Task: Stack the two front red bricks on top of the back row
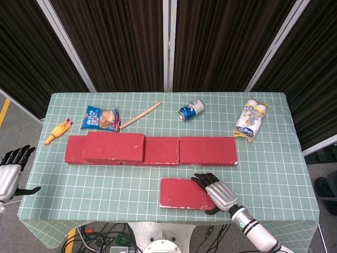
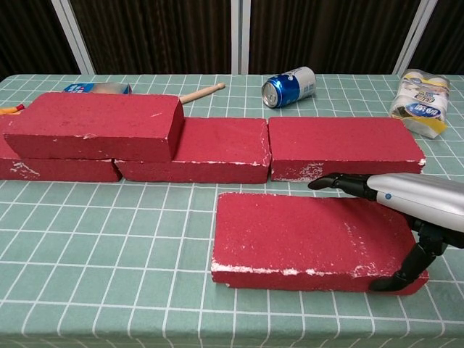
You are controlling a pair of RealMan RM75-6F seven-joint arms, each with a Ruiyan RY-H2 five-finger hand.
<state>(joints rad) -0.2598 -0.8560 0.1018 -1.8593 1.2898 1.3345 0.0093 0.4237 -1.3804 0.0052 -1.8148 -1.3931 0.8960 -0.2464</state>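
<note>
Head view. The bench (image 1: 274, 158), covered in a green grid cloth, carries a back row of red bricks (image 1: 179, 151) running left to right, with a stacked brick (image 1: 113, 147) already lying on its left end. The front brick (image 1: 184, 193) lies flat nearer the robot, well apart from the row. The right hand (image 1: 217, 193) covers the right end of the front brick, fingers reaching over its top and far edge, thumb at the near edge; it is open around that end, not yet grasping it. The left hand (image 1: 9, 171) hangs off the bench's left edge, fingers spread, holding nothing. Behind the row lie a toy chicken (image 1: 58, 130), a snack bag (image 1: 101, 118), a wooden stick (image 1: 140, 115), a soda can (image 1: 190, 109) on its side and a bottle pack (image 1: 250, 120).

Chest view. The right hand (image 2: 395, 206) spans the front brick (image 2: 297, 235): fingertips (image 2: 322, 183) along the far edge, thumb against the near right corner. The stacked brick (image 2: 94, 125) sits on the back row (image 2: 217, 152).
</note>
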